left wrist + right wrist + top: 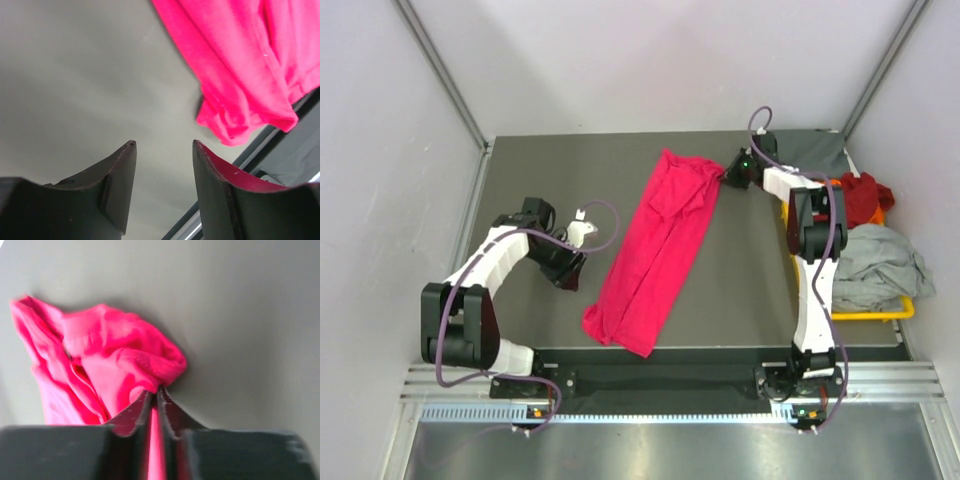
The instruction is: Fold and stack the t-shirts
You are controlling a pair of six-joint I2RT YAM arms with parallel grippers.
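Note:
The magenta-pink t-shirt [655, 250] lies as a long folded strip, slanting from the table's far middle to its near edge. My right gripper [725, 173] is shut on the shirt's far right corner; the right wrist view shows bunched pink cloth [120, 365] pinched between the closed fingers. My left gripper [582, 262] is open and empty just left of the shirt's near part. In the left wrist view the shirt's near end [240, 75] hangs above the spread fingers [120, 170]. A dark grey shirt [815, 152], a dark red one [865, 197] and a light grey one [885, 262] lie at the right.
A yellow bin [870, 314] at the right edge holds the light grey and dark red shirts. Grey walls close in the table on three sides. A metal rail [670, 380] runs along the near edge.

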